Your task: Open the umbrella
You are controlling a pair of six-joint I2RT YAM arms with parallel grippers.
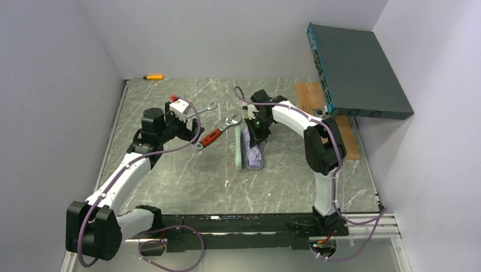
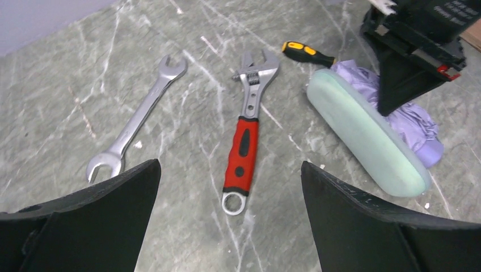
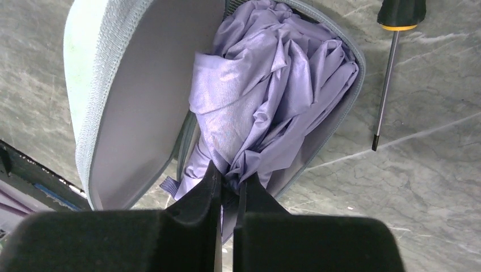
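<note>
**Right hand pinches the folded umbrella inside its open case**

The umbrella (image 3: 272,96) lies folded and crumpled, a bundle of pale lavender cloth, in the lower half of a mint-green oval case (image 3: 136,96). The case lid stands open on its edge beside the cloth. The case sits on the bench (image 1: 187,175) near its middle, under the right arm. The right hand (image 3: 227,190) reaches down into the case with its two fingers drawn almost together, clamped on a fold of the umbrella's cloth at the near rim.

The left hand (image 2: 230,167) hangs above the bench with its fingers spread wide and nothing between them. Below it lie an adjustable wrench (image 2: 241,153) with a red grip and, to one side, a plain steel spanner (image 2: 136,119). A screwdriver (image 2: 306,52) lies just beyond the case.
</note>
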